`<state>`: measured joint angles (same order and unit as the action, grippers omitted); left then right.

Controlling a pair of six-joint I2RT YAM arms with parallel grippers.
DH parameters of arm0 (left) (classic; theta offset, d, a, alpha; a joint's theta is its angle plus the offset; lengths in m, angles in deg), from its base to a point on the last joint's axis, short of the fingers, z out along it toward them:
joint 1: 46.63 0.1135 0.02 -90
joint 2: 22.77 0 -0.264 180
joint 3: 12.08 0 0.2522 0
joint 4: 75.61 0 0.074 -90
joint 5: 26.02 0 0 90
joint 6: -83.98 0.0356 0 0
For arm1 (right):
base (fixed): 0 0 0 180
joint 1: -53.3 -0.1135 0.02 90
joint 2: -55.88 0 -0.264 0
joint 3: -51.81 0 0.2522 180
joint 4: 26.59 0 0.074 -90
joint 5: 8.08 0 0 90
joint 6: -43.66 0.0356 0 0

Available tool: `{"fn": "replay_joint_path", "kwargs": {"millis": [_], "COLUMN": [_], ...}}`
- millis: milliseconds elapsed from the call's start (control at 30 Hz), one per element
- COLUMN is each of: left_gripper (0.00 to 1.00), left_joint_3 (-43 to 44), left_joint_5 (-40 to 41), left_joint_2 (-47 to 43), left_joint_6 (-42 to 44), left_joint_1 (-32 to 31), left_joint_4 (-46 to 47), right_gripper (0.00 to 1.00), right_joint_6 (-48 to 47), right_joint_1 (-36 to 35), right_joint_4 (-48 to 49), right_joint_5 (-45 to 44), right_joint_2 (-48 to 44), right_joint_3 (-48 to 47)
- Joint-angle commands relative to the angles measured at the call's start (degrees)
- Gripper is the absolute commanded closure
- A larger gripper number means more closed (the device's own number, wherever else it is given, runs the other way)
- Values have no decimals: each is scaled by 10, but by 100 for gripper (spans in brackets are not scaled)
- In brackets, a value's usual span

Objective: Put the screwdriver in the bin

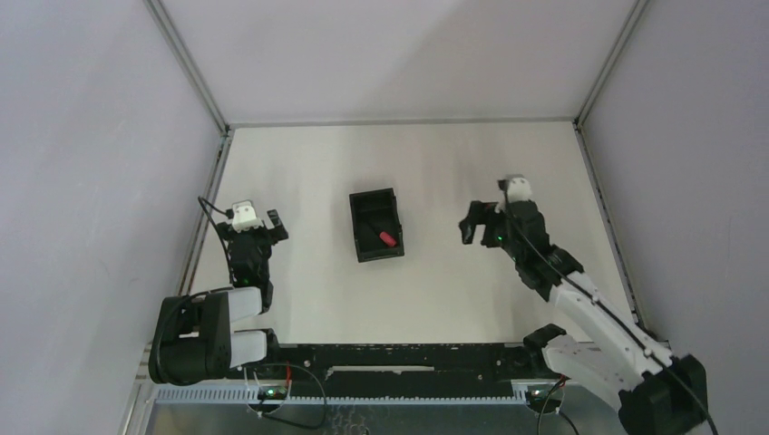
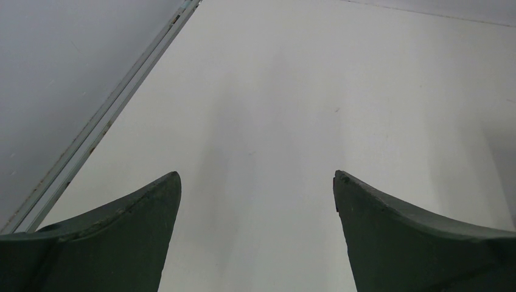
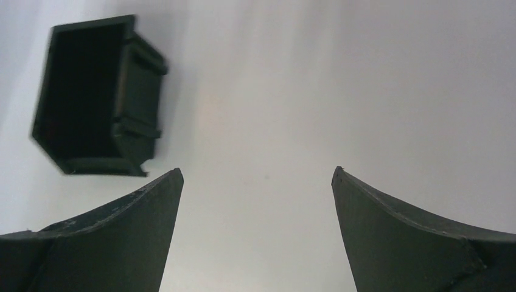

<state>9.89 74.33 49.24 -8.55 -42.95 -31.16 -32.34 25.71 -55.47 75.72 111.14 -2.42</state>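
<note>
While the screwdriver (image 1: pixel 384 238) lies inside the bin (image 1: pixel 355 227), red handle toward the near right corner and its thin shaft hard to make out against the dark floor, both arms stand off on the white table (image 1: pixel 453 163). The right gripper (image 1: pixel 471 223), well apart from the bin on its right, has its jaws spread wide with nothing between them; its wrist view shows the bin up and left of the fingers, the inside too dark to show the tool. The left gripper (image 1: pixel 276 223), likewise spread and empty, faces bare table beside the left rail (image 2: pixel 103 121). Judged from this layout, the placing step is complete; the next move calls only for drawing the arms back without brushing the bin.
</note>
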Motion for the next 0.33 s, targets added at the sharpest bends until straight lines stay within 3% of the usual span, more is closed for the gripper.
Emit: {"fn": "replay_joint_path", "kwargs": {"millis": [0, 133, 300], "left_gripper": [0, 0, 0], "left_joint_3": [28, 28, 28], "left_joint_5": [2, 1, 2], "left_joint_2": [1, 1, 1], "left_joint_6": [10, 10, 10], "left_joint_1": [-3, -3, -3], "left_joint_4": [25, 24, 24], "right_gripper": [0, 0, 0], "right_joint_6": [62, 60, 50], "right_joint_1": [43, 48, 49], "right_joint_4": [64, 76, 99], "right_joint_5": [-51, -93, -78], "right_joint_2": [-86, -124, -142], "right_joint_3": [92, 144, 173]}}
